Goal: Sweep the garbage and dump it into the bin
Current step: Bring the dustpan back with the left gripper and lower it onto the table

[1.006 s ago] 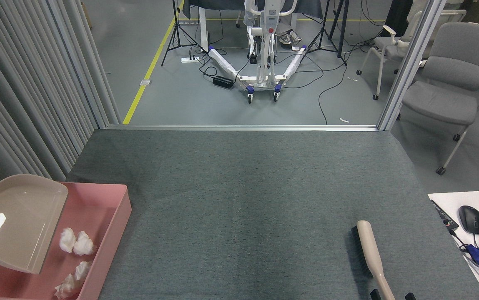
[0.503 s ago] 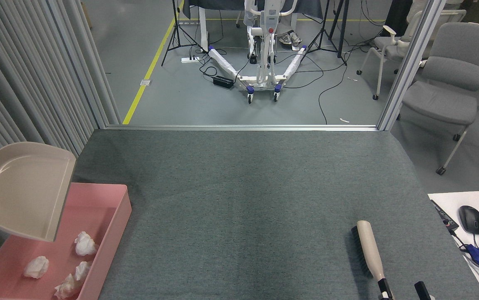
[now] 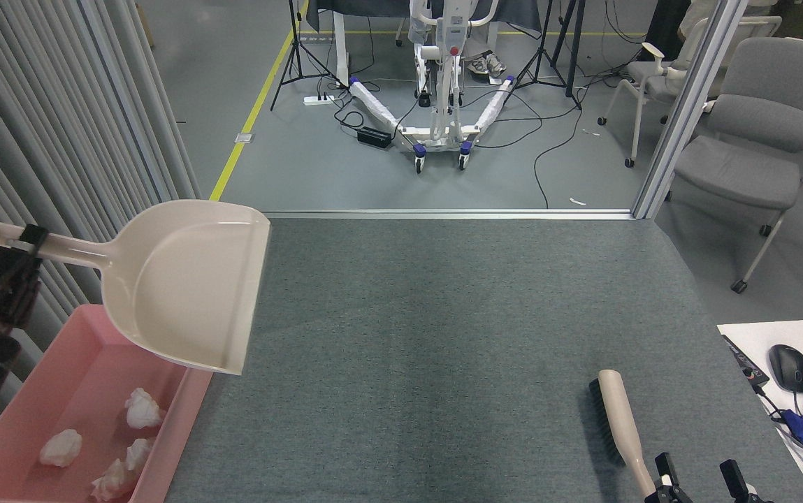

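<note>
Black left pincer [image 3: 24, 241] on dark jointed wrist, slim black right pincer [image 3: 700, 478] prongs

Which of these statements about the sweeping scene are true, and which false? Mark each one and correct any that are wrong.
1. The tissue wads lie inside the pink bin. True.
2. The dustpan still holds garbage. False: its scoop is empty.
3. The left gripper is shut on the dustpan's handle. True.
4. The brush is lifted above the bin. False: it lies on the grey carpet, far right of the bin.
5. The right gripper is clamped on the brush. False: it is open, beside the end of the brush handle.
</note>
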Available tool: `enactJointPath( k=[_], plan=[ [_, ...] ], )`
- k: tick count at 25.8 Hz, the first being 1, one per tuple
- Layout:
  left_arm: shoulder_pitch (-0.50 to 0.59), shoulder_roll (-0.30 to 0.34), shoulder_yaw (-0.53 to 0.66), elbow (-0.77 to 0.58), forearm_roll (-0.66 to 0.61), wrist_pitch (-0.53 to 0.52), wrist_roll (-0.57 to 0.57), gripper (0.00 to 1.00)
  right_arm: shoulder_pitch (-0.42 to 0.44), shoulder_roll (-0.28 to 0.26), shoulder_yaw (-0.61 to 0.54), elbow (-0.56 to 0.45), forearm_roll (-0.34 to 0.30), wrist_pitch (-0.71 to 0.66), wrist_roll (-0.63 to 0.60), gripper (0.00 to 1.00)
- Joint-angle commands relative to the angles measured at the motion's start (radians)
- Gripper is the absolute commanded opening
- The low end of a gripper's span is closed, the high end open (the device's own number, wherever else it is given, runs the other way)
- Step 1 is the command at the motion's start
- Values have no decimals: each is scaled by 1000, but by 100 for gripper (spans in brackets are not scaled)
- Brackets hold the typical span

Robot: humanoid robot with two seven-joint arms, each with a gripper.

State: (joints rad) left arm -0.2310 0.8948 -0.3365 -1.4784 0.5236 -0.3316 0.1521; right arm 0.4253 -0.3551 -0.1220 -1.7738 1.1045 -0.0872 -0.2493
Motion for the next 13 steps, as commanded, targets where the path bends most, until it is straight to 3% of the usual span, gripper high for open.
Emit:
enactJointPath(
  k=[1,6,13],
  plan=[
    [84,-99,-24,-85,-51,32,47,0,0,-1,-1,-9,6,4,13,89],
    [208,-266,-42,-174,-315,124,60,0,1,1,-1,-19,24,4,79,89],
    [208,-478,-99,-76,-519,137,53,0,6,2,-1,-19,28,6,81,89]
  ],
)
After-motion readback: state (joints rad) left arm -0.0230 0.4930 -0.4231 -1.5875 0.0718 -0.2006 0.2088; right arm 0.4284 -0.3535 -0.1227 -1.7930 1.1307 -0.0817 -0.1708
